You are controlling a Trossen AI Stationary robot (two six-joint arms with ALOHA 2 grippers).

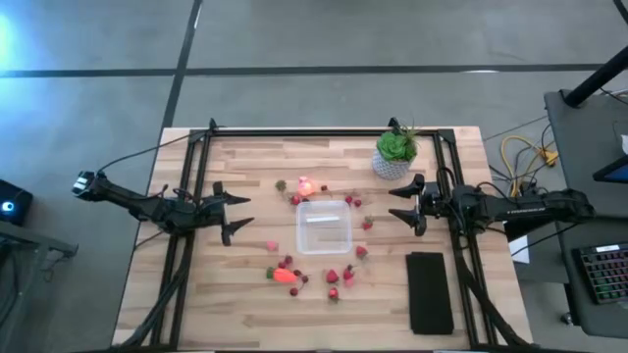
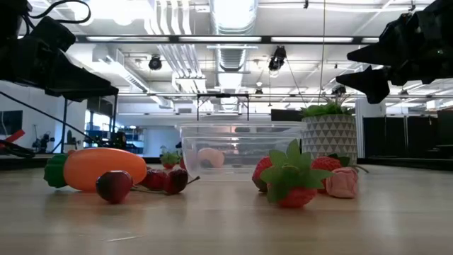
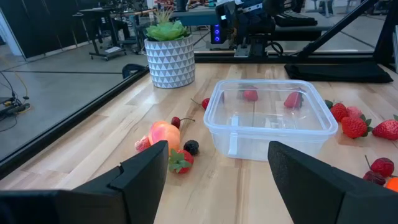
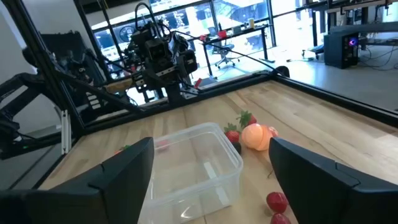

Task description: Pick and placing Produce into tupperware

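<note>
The clear tupperware (image 1: 324,226) stands open and empty at the table's middle, also seen in the left wrist view (image 3: 267,115) and right wrist view (image 4: 193,165). Produce lies scattered around it: a pink-orange round fruit (image 1: 306,185) on its far side, an orange carrot (image 1: 285,276) and several red strawberries (image 1: 339,277) on its near side, more strawberries (image 1: 365,224) to its right. My left gripper (image 1: 238,216) hovers open to the box's left, above the table. My right gripper (image 1: 400,203) hovers open to the box's right.
A green potted plant (image 1: 394,153) in a patterned white pot stands at the far right. A flat black slab (image 1: 429,292) lies at the near right. A black frame (image 1: 324,132) borders the table's far and side edges. Bare wood lies at the near left.
</note>
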